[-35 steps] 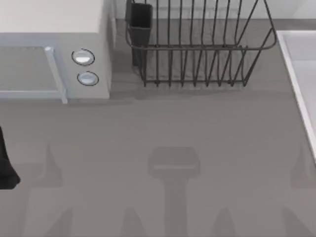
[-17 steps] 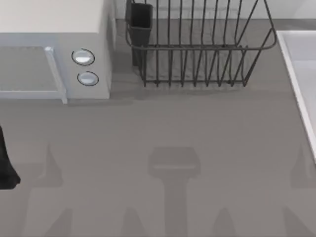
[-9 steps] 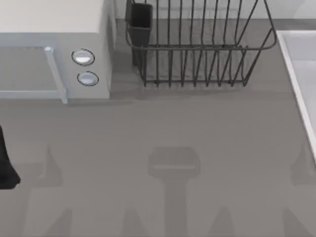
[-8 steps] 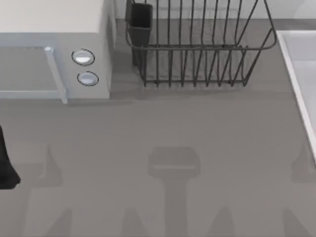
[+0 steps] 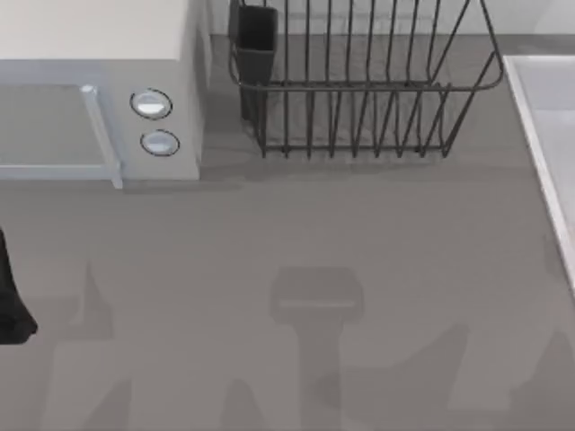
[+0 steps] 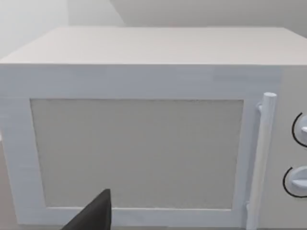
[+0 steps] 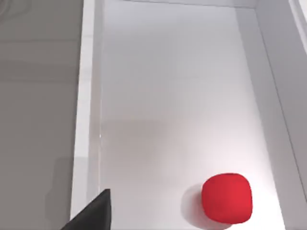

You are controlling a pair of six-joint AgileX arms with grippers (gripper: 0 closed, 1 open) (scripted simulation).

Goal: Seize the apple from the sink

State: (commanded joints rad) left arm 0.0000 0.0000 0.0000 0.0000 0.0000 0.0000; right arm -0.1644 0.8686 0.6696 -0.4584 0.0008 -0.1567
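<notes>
sink [image 7: 88, 96] – holds apple [image 7: 226, 198] | dish rack [image 5: 359, 90] – utensil cup | grippers: state can't tell

Soft even light from above, faint arm-shaped shadows lay across the grey table [image 5: 269, 224] (edges blurred), apple [image 7: 226, 198] cast a dim shadow, no glare.

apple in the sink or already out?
In. The right wrist view shows the apple resting on the sink floor, nothing gripping it.

No readable text, label, brand, number or sign appears anywhere.
</notes>
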